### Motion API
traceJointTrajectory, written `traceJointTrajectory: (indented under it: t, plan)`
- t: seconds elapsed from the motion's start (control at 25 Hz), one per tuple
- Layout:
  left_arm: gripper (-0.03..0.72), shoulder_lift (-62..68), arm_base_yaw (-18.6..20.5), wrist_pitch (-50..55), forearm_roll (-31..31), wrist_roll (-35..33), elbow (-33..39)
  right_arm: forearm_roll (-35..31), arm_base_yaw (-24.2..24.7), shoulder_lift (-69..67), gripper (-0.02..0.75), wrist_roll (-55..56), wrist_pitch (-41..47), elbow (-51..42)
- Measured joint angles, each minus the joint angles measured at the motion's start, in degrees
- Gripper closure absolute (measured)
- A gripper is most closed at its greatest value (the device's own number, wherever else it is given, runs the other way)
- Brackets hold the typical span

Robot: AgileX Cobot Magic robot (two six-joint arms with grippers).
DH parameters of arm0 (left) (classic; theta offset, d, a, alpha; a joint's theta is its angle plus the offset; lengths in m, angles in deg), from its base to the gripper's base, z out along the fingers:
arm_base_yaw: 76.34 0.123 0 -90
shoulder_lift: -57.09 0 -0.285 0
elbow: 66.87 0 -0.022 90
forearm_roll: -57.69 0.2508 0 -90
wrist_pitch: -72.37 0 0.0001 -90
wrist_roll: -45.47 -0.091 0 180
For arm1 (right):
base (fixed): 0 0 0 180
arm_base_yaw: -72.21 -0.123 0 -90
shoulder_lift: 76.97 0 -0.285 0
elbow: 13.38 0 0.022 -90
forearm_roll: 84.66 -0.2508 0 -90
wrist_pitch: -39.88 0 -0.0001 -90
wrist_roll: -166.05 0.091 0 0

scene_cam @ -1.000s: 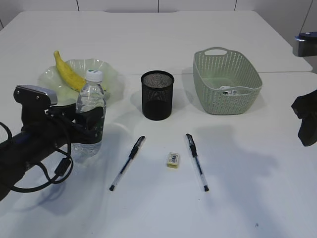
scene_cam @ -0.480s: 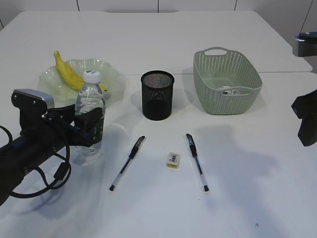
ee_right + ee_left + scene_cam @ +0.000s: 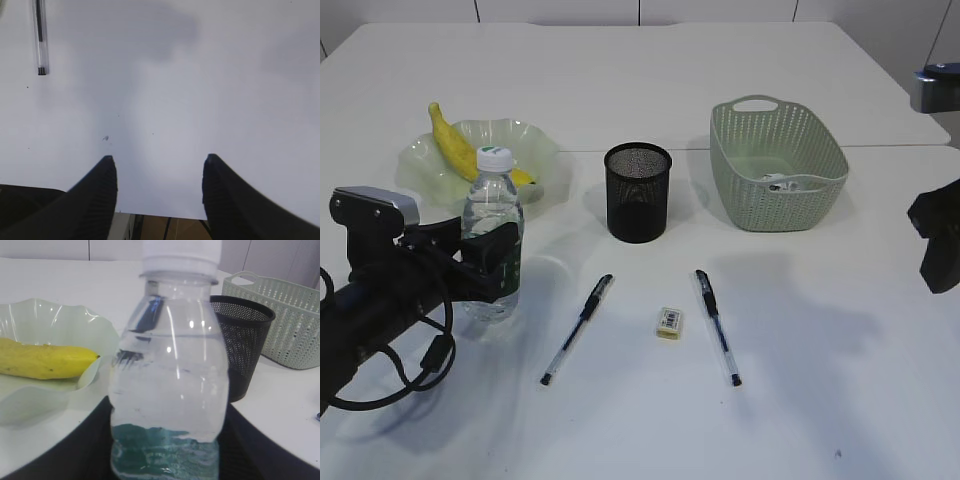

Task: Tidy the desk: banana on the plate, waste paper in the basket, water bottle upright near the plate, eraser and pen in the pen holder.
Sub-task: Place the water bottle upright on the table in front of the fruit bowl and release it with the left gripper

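While the white desk point(image 3: 650, 90) carries everything, the green basket point(image 3: 778, 165) with waste paper inside is seen at right, the plate point(image 3: 535, 150) with its banana point(image 3: 458, 148) at left. Just in front of the plate the water bottle point(image 3: 490, 245) is held upright, clasped low on its body by the left gripper point(image 3: 480, 265). Partly filled, it is judged heavy, smooth and squeezable, best taken around the lower labelled band. Nothing is held by the parted right gripper point(image 3: 157, 185). Two pens and an eraser point(image 3: 669, 322) are left lying.
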Motion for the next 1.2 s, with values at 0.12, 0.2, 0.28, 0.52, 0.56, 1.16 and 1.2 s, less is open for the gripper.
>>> traceJointTrajectory:
  t: [0.12,0.2,0.28,0.52,0.56,1.16,1.2]
  plan:
    - [0.317,0.0,0.0,0.0,0.0,0.0,0.0,0.0,0.0,0.0,0.330,0.0,0.0,0.0]
    - [0.314,0.0,0.0,0.0,-0.3,0.1,0.0,0.0,0.0,0.0,0.330,0.0,-0.1,0.0]
    - [0.294,0.0,0.0,0.0,-0.6,0.1,0.0,0.0,0.0,0.0,0.330,0.0,-0.1,0.0]
    - [0.248,0.0,0.0,0.0,-1.7,0.1,0.3,0.0,0.0,0.0,0.330,0.0,-0.1,0.0]
    - [0.247,0.0,0.0,0.0,-1.8,0.1,0.3,0.0,0.0,0.0,0.330,0.0,-0.1,0.0]
    - [0.218,-0.1,0.0,0.0,-1.9,-0.2,1.6,0.0,0.0,0.0,0.330,0.0,-0.1,0.0]
    - [0.214,-0.1,0.0,0.0,-1.9,-0.2,1.6,0.0,0.0,0.0,0.330,0.0,-0.1,0.0]
